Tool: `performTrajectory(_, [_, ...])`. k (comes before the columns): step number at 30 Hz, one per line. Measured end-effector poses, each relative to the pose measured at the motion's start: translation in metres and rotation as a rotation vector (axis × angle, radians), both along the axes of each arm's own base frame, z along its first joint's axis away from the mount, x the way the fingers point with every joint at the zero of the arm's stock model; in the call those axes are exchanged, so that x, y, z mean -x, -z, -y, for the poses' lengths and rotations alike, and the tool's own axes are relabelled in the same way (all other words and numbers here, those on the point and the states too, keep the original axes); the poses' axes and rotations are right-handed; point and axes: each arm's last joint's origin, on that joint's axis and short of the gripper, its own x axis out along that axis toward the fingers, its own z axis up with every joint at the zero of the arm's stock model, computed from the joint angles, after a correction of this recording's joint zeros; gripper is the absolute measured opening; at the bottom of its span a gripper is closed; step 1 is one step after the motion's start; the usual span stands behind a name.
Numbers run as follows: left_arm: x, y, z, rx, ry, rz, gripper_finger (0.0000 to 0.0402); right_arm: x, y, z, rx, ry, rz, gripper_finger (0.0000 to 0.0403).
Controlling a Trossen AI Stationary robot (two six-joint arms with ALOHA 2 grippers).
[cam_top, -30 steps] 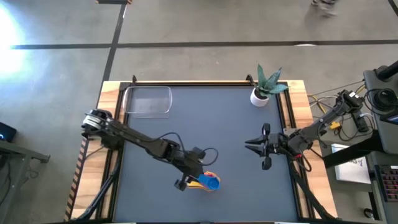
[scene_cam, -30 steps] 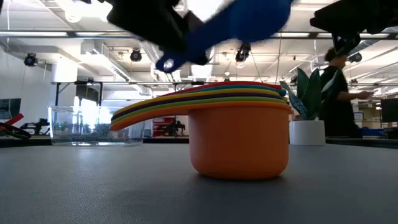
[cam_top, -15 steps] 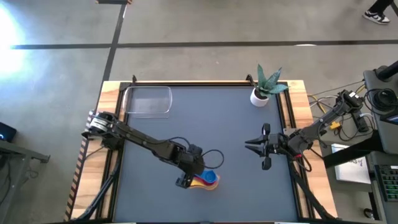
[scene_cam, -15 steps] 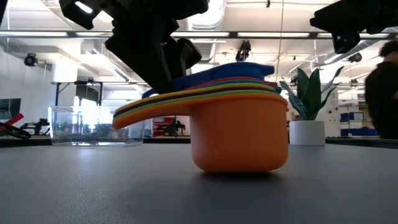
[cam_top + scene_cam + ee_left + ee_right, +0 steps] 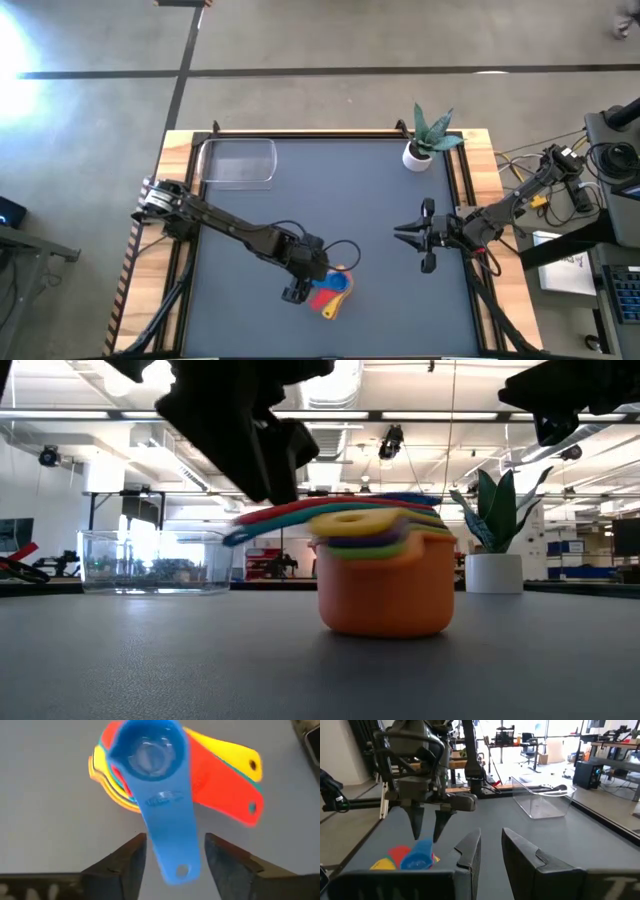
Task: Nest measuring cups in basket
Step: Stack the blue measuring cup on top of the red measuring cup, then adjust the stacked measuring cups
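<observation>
While the orange cup [image 5: 385, 595] shows low, overhead shows the blue cup [image 5: 338, 283].

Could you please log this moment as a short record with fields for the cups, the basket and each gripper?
cups: nested stack on the mat near the front edge, blue cup on top, handles fanned out
basket: clear basket at the far left corner, no cups in it
left gripper: left gripper open, fingers either side of the blue handle
right gripper: right gripper open, waiting at the right, apart from the stack
plant pot: plant pot at the far right
</observation>
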Motion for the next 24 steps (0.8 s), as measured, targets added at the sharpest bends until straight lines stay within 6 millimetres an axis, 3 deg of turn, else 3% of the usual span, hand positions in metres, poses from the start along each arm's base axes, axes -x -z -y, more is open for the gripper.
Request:
performTrajectory(7, [-0.005, -0.016, 0.002, 0.009, -0.001, 0.023, 0.0244, 0.000, 0.000, 0.000, 0.004, 0.000, 0.000, 0.0068])
performTrajectory(11, [-0.006, -0.032, 0.002, 0.018, -0.001, 0.050, 0.0261, 0.000, 0.000, 0.000, 0.003, -0.005, 0.000, 0.0068])
performTrajectory(18, [0.017, -0.071, -0.008, 0.009, -0.042, 0.222, 0.0240, 0.000, 0.000, 0.000, -0.052, -0.007, 0.004, 0.0068])
performTrajectory(24, [0.055, -0.078, -0.034, 0.098, -0.126, 0.446, 0.0211, -0.007, -0.009, -0.007, -0.058, -0.054, 0.001, 0.0068])
